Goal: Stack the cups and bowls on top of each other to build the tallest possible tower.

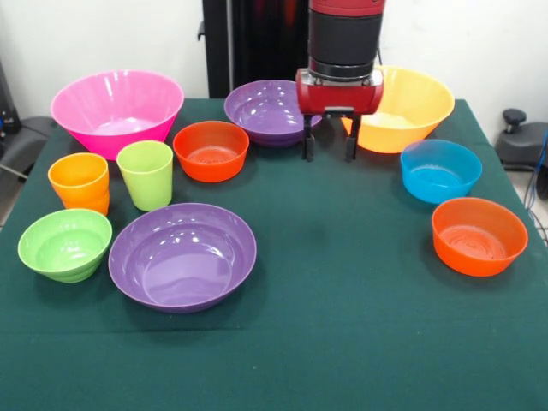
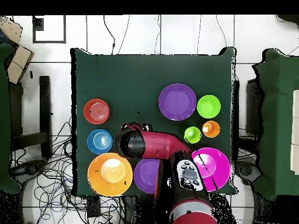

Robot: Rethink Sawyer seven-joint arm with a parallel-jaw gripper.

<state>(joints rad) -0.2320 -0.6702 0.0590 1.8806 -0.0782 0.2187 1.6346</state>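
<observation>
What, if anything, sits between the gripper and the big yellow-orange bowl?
Nothing visible. The open gripper hangs just beside the yellow-orange bowl, with bare cloth under it; the far purple bowl lies on its other side.

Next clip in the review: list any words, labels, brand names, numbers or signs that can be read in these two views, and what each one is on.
None can be read.
The bowls and cups are plain, for example the pink bowl and the orange cup.
The arm's grey panel in the overhead view carries small dark marks, too small to read.
The gripper shows no lettering.
</observation>
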